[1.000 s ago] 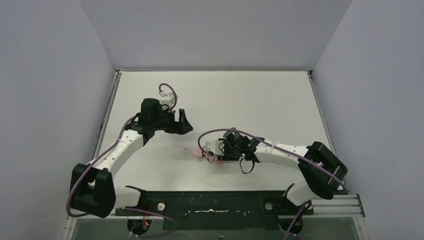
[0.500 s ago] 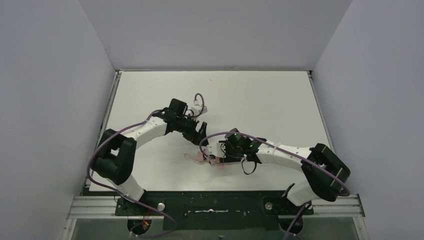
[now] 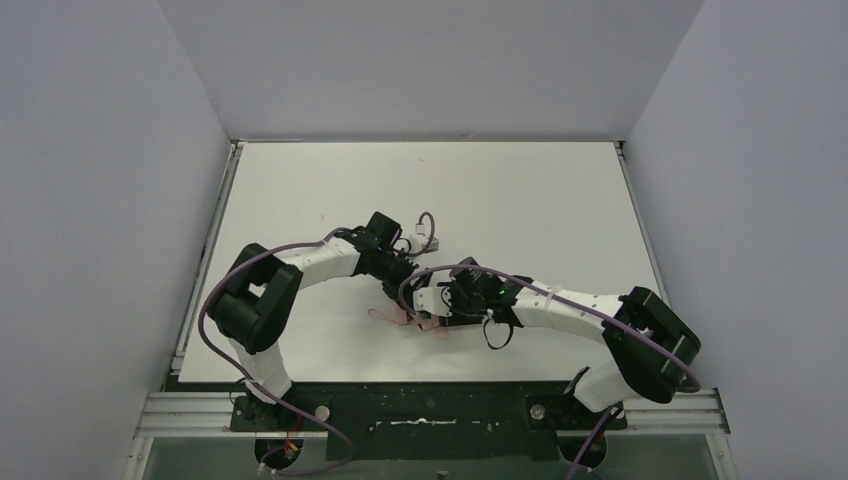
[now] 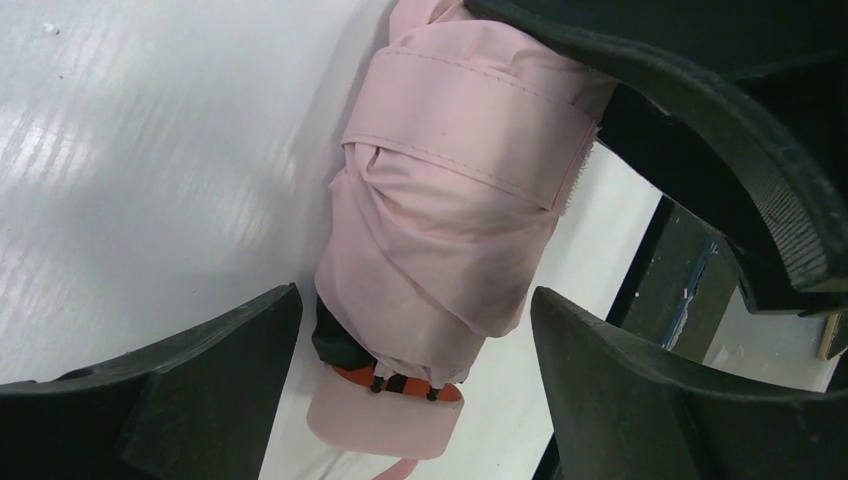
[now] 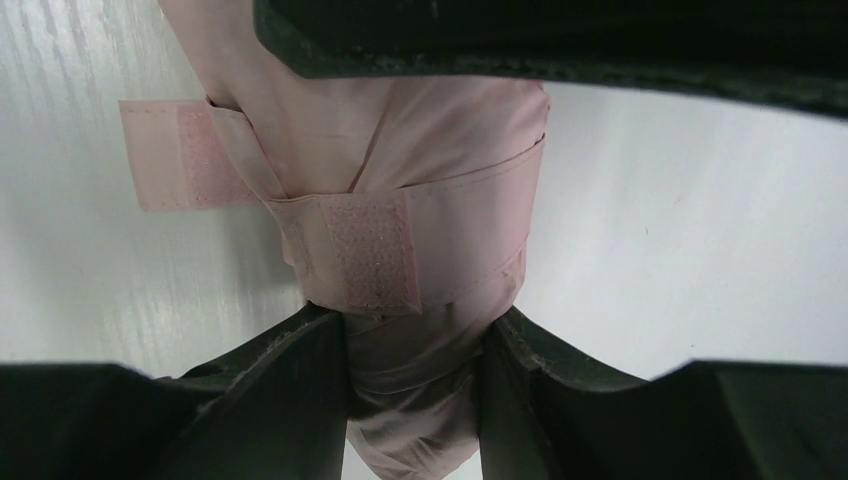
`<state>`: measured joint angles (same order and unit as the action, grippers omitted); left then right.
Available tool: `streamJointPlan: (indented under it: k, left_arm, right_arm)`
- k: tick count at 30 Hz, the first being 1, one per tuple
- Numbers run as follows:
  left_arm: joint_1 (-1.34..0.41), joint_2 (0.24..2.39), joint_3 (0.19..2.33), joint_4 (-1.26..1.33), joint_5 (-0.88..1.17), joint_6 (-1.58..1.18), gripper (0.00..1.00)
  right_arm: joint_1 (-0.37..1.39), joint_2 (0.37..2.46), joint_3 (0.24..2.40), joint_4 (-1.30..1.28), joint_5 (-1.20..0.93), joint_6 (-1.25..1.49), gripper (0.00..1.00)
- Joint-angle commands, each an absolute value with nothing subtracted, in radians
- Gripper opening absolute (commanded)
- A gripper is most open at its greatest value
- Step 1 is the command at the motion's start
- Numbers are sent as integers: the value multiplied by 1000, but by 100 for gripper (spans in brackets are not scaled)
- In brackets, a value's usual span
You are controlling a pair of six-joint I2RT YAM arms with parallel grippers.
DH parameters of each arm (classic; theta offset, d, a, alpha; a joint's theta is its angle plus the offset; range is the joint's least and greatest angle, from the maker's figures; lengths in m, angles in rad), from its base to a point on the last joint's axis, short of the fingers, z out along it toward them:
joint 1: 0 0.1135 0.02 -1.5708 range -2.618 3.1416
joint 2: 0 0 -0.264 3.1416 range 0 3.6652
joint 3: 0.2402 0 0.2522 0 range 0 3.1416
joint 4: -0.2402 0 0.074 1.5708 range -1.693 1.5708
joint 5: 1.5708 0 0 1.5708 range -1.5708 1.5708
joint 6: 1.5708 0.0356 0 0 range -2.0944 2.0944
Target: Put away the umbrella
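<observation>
Toward the near edge of the tabletop (image 3: 520,200), about midway between its left and right edges, the umbrella (image 3: 412,318) lies folded on its side while I work on it with both arms. My right jaws hold it, the fingers (image 5: 300,390) pinching the bunched pink fabric from both sides just past the strap (image 5: 370,250). The grip seems meant to pin the bundle flat so it can neither roll nor spring open. The strap runs round the folds, but its tab (image 5: 175,155) sticks out sideways over the tabletop with the fuzzy patch bare, so I judge the wrap not yet fastened. My left jaws stand wide, one finger (image 4: 200,360) on each side of the handle (image 4: 385,425) end, near the fabric and gripping nothing. That straddle looks chosen to leave room to come down around the roll while the right side steadies it. The cloth is soft and slack, so a careless squeeze could drag a fold out from under the strap.
</observation>
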<state>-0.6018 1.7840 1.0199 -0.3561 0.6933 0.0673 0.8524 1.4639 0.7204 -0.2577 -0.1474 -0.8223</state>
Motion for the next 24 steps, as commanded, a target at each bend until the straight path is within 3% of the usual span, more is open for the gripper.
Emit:
streamJointPlan:
  k: [1,7,12,16,24]
  left_arm:
    - [-626,1809,1068,-373,716,115,79]
    - [-669,1858,1096,-438,644,146,68]
    - [-672,1889,1098,-472,629,152,42]
    - [-676,1898,1103,-493,646,147,27]
    - [-676,1893,1116,-528,557,86,12]
  right_arm:
    - [863,1478,718,-327,-165,-798,13]
    - [862,1498,734,-326,-159,-769,13]
    - [862,1482,716,-290,-161,-754,13]
    - [862,1471,706,-265,-152,-750,17]
    - [863,1334,714,-273,-131,-703,63]
